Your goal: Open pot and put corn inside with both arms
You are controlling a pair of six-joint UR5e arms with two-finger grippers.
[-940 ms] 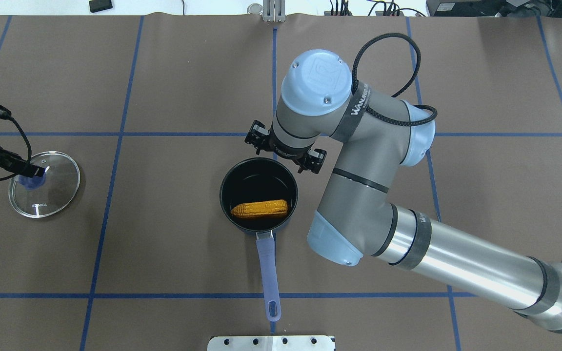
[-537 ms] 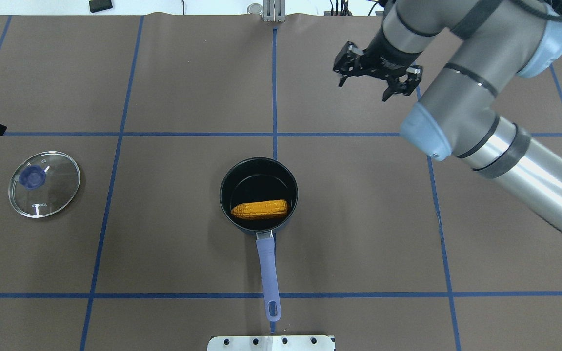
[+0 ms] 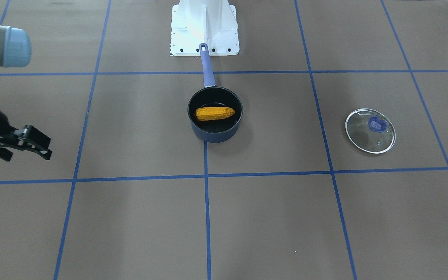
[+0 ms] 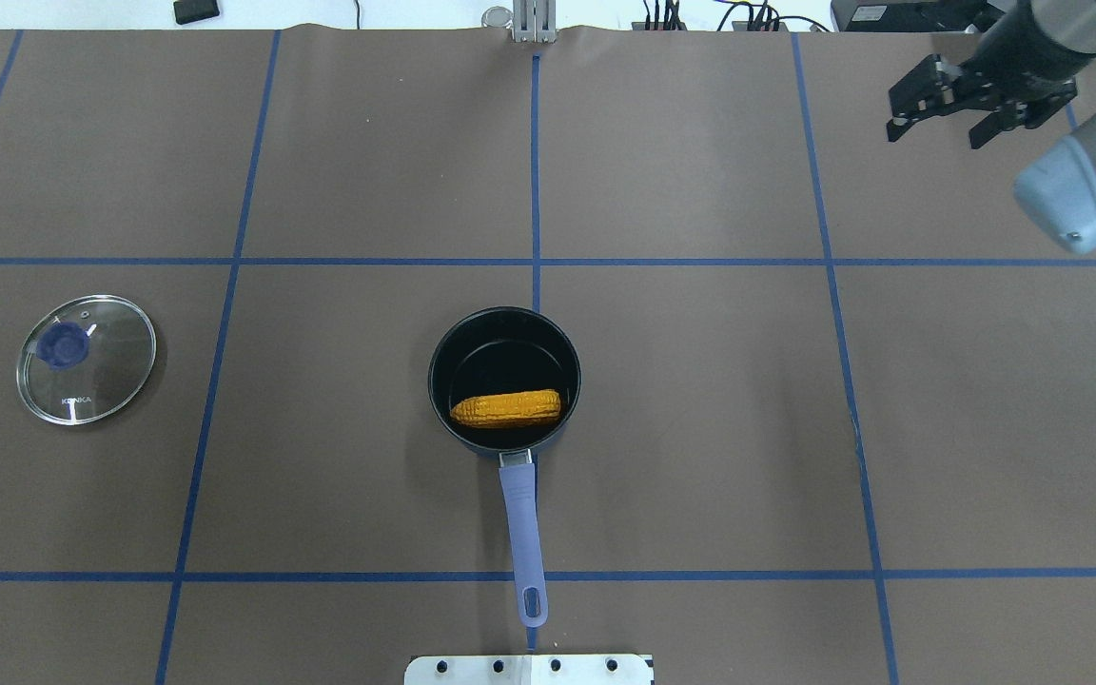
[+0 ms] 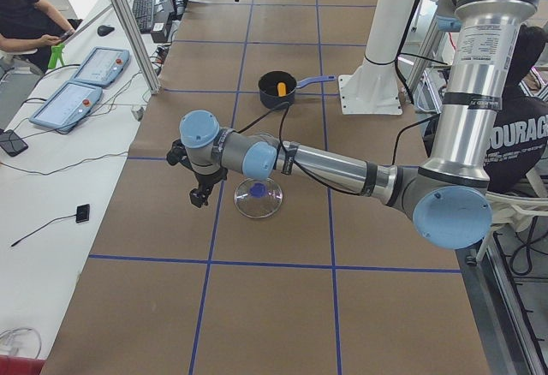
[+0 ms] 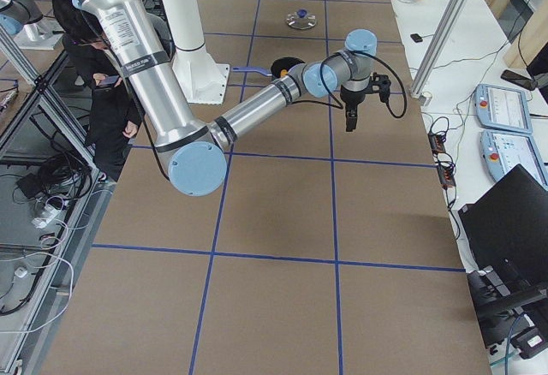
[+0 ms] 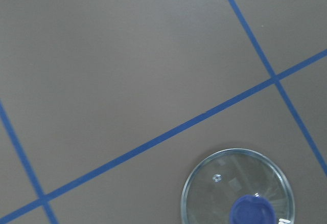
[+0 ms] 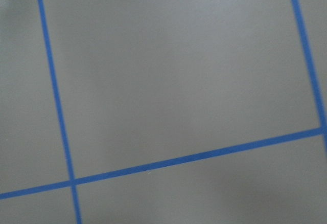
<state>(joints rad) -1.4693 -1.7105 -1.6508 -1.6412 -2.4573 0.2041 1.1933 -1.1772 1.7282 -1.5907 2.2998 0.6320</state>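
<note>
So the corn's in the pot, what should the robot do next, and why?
Probably just park and stop: the corn already lies inside the open pot, the lid lies well aside, and the right pincer hangs open and empty.

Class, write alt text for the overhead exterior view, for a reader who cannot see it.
A corn cob lies inside an open blue pot at centre frame. Its glass lid rests flat far to the left; the right gripper, open and empty, hangs at upper right.

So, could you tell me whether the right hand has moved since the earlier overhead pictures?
Yes. In the overhead view the right hand has withdrawn from beside the pot toward the view's top right corner.
</note>
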